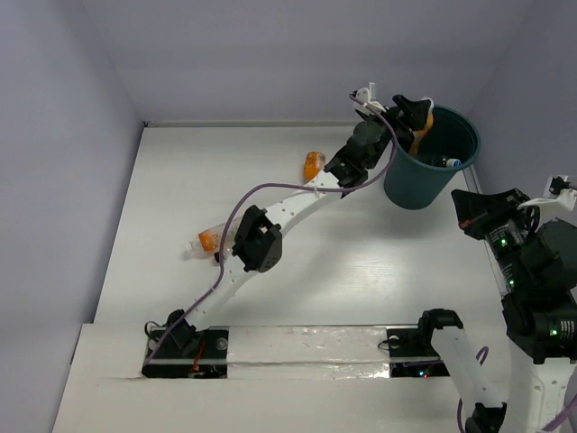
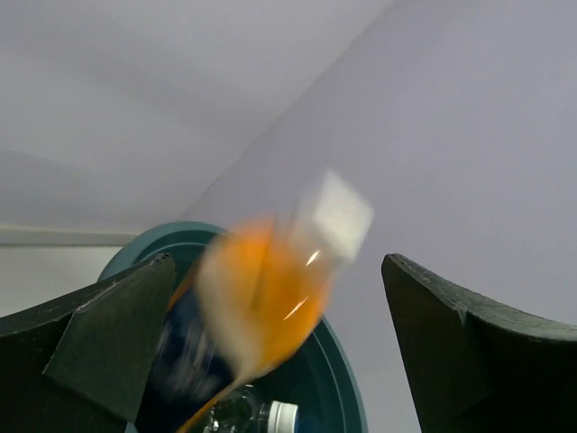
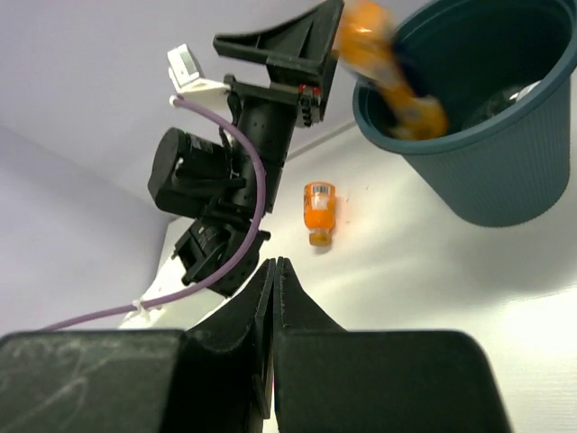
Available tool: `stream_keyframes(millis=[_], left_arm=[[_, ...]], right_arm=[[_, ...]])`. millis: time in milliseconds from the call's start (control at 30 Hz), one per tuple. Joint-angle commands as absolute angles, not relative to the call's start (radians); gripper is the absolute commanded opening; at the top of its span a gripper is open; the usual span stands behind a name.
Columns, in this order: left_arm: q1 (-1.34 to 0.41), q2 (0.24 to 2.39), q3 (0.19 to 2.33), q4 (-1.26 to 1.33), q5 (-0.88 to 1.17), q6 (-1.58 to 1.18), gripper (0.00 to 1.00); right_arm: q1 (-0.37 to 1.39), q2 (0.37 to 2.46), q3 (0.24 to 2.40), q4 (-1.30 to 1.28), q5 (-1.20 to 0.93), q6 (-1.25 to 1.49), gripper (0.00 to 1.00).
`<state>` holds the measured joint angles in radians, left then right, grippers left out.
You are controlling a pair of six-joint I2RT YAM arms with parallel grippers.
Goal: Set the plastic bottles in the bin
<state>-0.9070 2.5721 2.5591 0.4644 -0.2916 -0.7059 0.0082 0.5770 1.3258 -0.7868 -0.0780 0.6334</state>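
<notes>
My left gripper hangs over the left rim of the dark teal bin with its jaws wide apart. An orange bottle with a dark blue label, blurred in motion, drops between the left fingers into the bin. A clear bottle with a white cap lies at the bottom of the bin. Another orange bottle lies on the table left of the bin. A third bottle, half orange with a white cap, lies at the mid-left. My right gripper is shut and empty, low at the right.
The left arm stretches diagonally across the table from its base to the bin. The right arm is folded at the right edge, near the bin. Walls close off the table at the back and on both sides.
</notes>
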Motion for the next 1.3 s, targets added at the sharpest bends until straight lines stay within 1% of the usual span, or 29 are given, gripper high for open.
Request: stream_keyframes(millis=[0,67,200,233,267,300,333,367,400,433,467,500,533,600,633,667,733,767,833,867,967,1033,1100,1133,1233,1267], left_arm=[[-0.922,2.471,2.585,0.545,-0.226,-0.565,0.99],[-0.922,2.401,2.542,0.514,-0.213,-0.507,0.99],[-0.922,2.272,2.499,0.361,-0.207,-0.341,0.99],[-0.913,2.235,2.438,0.335,-0.222,-0.28,0.99],[-0.913,2.155,2.389,0.31,-0.235,-0.259,0.98],[-0.893,2.114,2.338,0.261,-0.239,-0.255,0.94],[-0.873,2.073,2.23,0.23,-0.227,-0.258,0.89],[-0.827,1.995,2.17,0.198,-0.218,-0.296,0.74],[-0.801,1.962,2.108,0.145,-0.187,-0.316,0.61],[-0.773,1.932,1.997,0.111,-0.163,-0.336,0.48],[-0.744,1.892,1.953,0.066,-0.155,-0.377,0.27],[-0.691,1.885,1.919,0.022,-0.14,-0.391,0.21],[-0.666,1.882,1.872,-0.08,-0.123,-0.4,0.19],[-0.603,1.907,1.845,-0.205,-0.075,-0.399,0.22],[-0.591,1.937,1.832,-0.233,-0.063,-0.39,0.39],[-0.58,1.956,1.832,-0.259,-0.048,-0.376,0.48],[-0.571,1.992,1.833,-0.31,-0.038,-0.344,0.61],[-0.571,2.012,1.829,-0.308,-0.041,-0.331,0.73],[-0.571,2.029,1.815,-0.279,-0.037,-0.315,0.82],[-0.562,2.046,1.815,-0.267,-0.026,-0.311,0.89],[-0.561,2.104,1.856,-0.253,0.035,-0.314,0.97],[-0.551,2.137,1.903,-0.253,0.092,-0.321,0.99],[-0.551,2.19,1.948,-0.267,0.107,-0.322,0.99],[-0.551,2.212,1.998,-0.29,0.103,-0.321,0.99],[-0.541,2.296,2.071,-0.328,0.092,-0.314,0.99],[-0.541,2.339,2.118,-0.34,0.086,-0.313,0.99]], right_arm=[[0.014,0.589,1.31,-0.779,-0.144,0.615,0.0],[0.014,0.592,1.302,-0.758,-0.146,0.612,0.0],[0.014,0.606,1.299,-0.746,-0.138,0.594,0.0],[0.014,0.604,1.296,-0.746,-0.134,0.589,0.0],[0.014,0.603,1.293,-0.746,-0.12,0.578,0.0],[0.014,0.6,1.281,-0.747,-0.117,0.569,0.0],[0.014,0.594,1.273,-0.746,-0.117,0.563,0.0],[0.014,0.592,1.263,-0.744,-0.127,0.551,0.0],[0.014,0.594,1.253,-0.744,-0.138,0.548,0.0],[0.014,0.597,1.229,-0.745,-0.149,0.545,0.0],[0.014,0.597,1.215,-0.741,-0.169,0.542,0.0],[0.014,0.595,1.198,-0.738,-0.178,0.541,0.0],[0.014,0.595,1.183,-0.733,-0.186,0.54,0.0],[0.014,0.591,1.144,-0.724,-0.219,0.541,0.0],[0.014,0.591,1.126,-0.723,-0.228,0.535,0.0],[0.014,0.591,1.118,-0.726,-0.241,0.531,0.0],[0.023,0.589,1.109,-0.733,-0.244,0.523,0.0],[0.023,0.588,1.105,-0.736,-0.248,0.514,0.0],[0.023,0.589,1.103,-0.741,-0.258,0.511,0.0],[0.032,0.589,1.103,-0.745,-0.265,0.505,0.0],[0.032,0.598,1.101,-0.764,-0.267,0.485,0.0],[0.041,0.601,1.095,-0.773,-0.273,0.477,0.01],[0.041,0.6,1.089,-0.779,-0.279,0.471,0.08],[0.041,0.598,1.082,-0.781,-0.279,0.471,0.13],[0.041,0.595,1.075,-0.782,-0.285,0.469,0.21],[0.041,0.597,1.075,-0.785,-0.285,0.468,0.26]])
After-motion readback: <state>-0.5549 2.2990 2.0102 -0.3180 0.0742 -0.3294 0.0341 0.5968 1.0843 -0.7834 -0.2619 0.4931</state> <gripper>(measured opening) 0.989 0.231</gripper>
